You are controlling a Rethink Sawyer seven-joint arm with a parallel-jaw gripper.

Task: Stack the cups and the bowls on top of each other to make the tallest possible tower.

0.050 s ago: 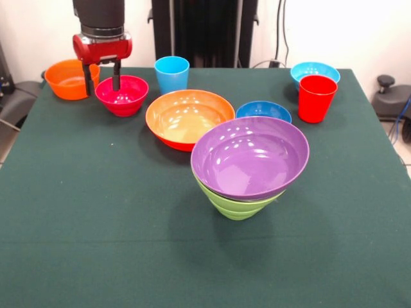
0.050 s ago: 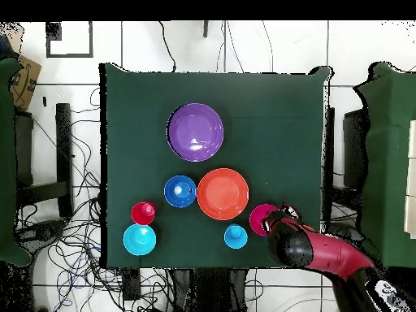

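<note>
Pincer point(image 1: 102, 78) straddles the magenta bowl point(image 1: 122, 95) rim, fingers apart; orange bowl point(image 1: 68, 78) and blue cup point(image 1: 172, 74) flank it.

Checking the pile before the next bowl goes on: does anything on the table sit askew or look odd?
Yes. The purple bowl on top of the lime green bowls sits tilted, its rim higher on the right, not seated level. The other bowls and cups stand upright. The tool straddles the magenta-red bowl's rim.

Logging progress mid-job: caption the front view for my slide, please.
Open claw straddles the glossy magenta-red plastic bowl's rim; tilted large purple bowl sits on lime green bowls.
</note>
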